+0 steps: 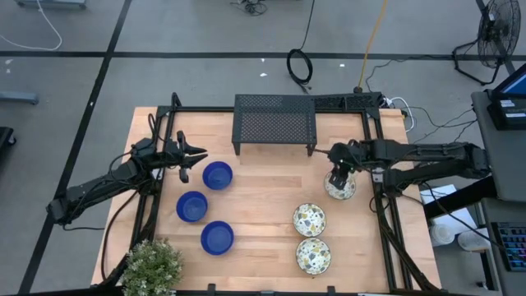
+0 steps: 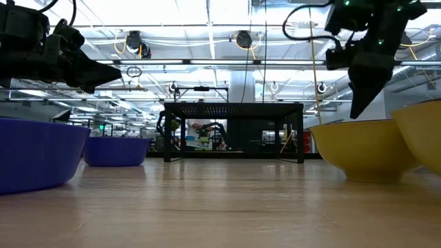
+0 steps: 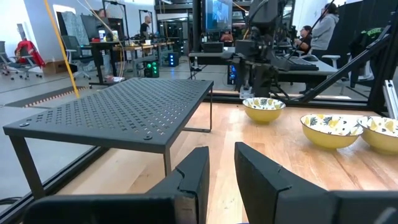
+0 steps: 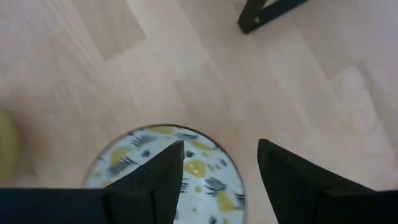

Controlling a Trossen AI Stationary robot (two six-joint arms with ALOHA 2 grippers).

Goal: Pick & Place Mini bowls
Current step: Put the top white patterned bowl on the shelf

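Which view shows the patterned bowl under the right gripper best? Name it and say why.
The right wrist view: the patterned bowl is close up in it, one finger over the inside, one outside. The high view has the right gripper covering it; the left wrist view shows it far off; the low view shows no pattern.

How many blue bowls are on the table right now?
3, all on the left side: one by the left tool, one below it, one nearest the front edge by the plant. None look hidden.

three blue bowls (image 1: 203, 207), three speckled bowls (image 1: 311, 220)
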